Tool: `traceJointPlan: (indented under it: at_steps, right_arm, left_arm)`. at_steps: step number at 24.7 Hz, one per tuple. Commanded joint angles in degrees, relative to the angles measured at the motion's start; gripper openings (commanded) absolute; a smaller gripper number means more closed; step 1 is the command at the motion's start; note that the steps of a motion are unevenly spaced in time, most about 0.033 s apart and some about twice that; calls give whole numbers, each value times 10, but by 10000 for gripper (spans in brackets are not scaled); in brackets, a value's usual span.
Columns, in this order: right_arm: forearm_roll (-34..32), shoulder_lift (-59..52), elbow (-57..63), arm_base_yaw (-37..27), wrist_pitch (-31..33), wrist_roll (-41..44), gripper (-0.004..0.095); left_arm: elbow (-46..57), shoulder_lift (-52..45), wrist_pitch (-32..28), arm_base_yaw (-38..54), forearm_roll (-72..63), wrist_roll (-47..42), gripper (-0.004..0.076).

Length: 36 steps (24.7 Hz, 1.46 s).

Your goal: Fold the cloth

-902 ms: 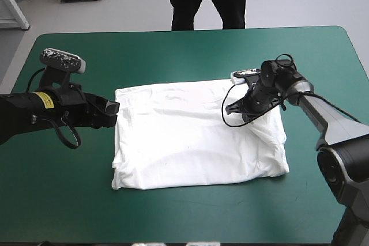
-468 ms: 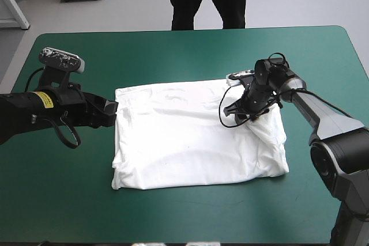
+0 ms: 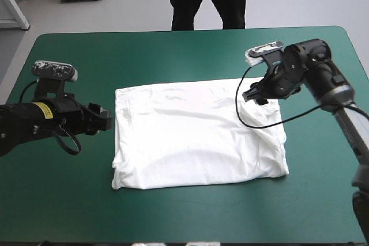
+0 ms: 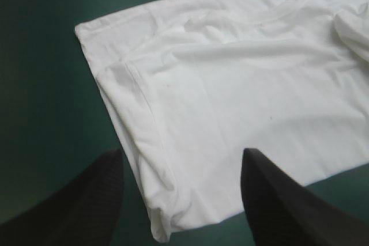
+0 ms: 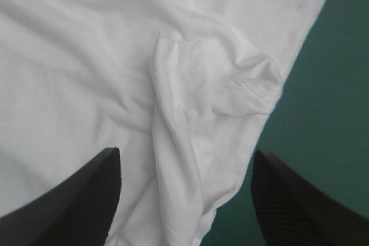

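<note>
The white T-shirt (image 3: 196,136) lies in the middle of the table as a folded rectangle, with a rumpled fold (image 5: 219,84) at its far right corner. My right gripper (image 3: 253,93) hangs open well above that corner, nothing between its fingers; in the right wrist view the gripper (image 5: 185,151) frames the rumpled cloth below. My left gripper (image 3: 106,118) stands open high over the cover, just off the shirt's left edge and apart from it. In the left wrist view the gripper (image 4: 181,152) looks across the T-shirt (image 4: 242,96), whose near left corner lies between the fingers' line of sight.
The teal-green cover (image 3: 173,56) shows as a broad band all round the shirt, widest toward the table's left and right ends. The shirt's right side lies closest to the right arm.
My right gripper has opened, let go of the shirt's far right corner, and risen back toward the right. The left arm has drawn back a little to the left.
</note>
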Motion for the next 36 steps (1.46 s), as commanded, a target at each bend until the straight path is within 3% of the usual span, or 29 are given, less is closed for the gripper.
traceJointPlan:
  at_steps: [1, 7, 16, 23, 31, 34, 36]
  right_arm:
    - [-28, -74, -15, 0, 9, 18, 604]
    - [-38, -131, 6, 0, 9, 38, 604]
    - [-41, -162, 82, 0, 9, 45, 602]
    - [-40, -164, 96, 0, 9, 53, 602]
    - [-32, -197, 232, 0, -5, 52, 605]
    - [3, -197, 274, 0, -14, 39, 605]
    - [21, -197, 293, 0, -19, 34, 605]
  left_arm:
    - [45, -13, 20, -2, -2, -27, 437]
    - [195, -2, -1, -2, 35, -49, 438]
    - [383, 23, -172, -7, 13, -107, 446]
    - [395, 128, -233, -71, 37, -147, 446]
    - [395, 164, -258, -71, 41, -149, 435]
    - [395, 165, -267, -71, 41, -149, 371]
    - [395, 165, -272, -71, 41, -149, 273]
